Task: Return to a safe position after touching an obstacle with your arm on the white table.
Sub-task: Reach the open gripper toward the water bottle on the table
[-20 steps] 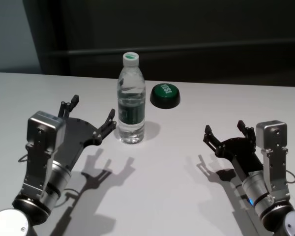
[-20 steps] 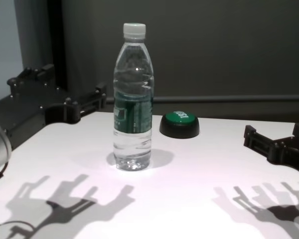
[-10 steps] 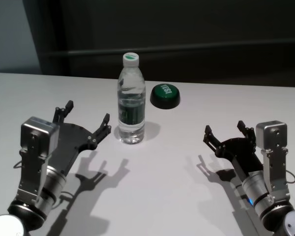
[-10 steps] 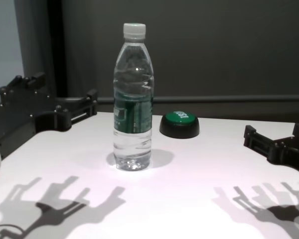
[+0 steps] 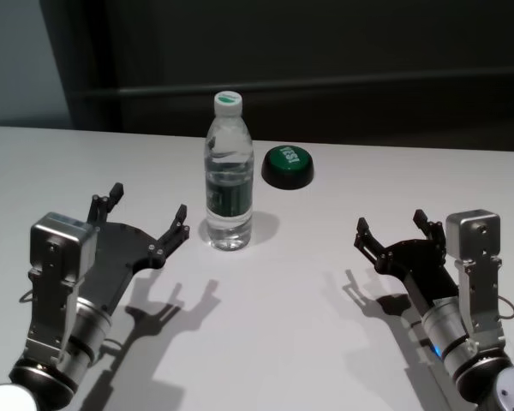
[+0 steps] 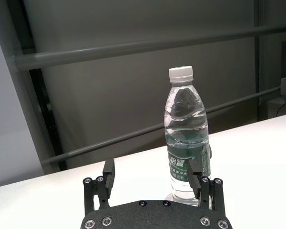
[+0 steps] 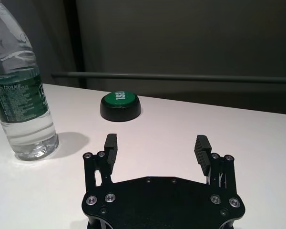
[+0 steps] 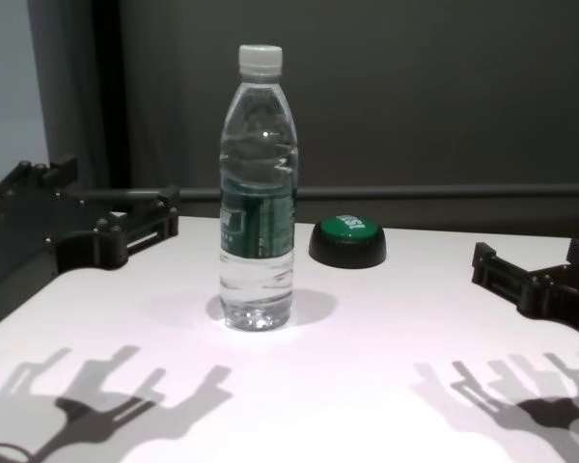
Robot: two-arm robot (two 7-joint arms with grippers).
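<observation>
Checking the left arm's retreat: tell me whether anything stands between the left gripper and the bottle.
Nothing visible does. The left gripper is open, beside the upright bottle with bare white table between them. The green button sits behind the bottle to its right; the right gripper is parked far right.
</observation>
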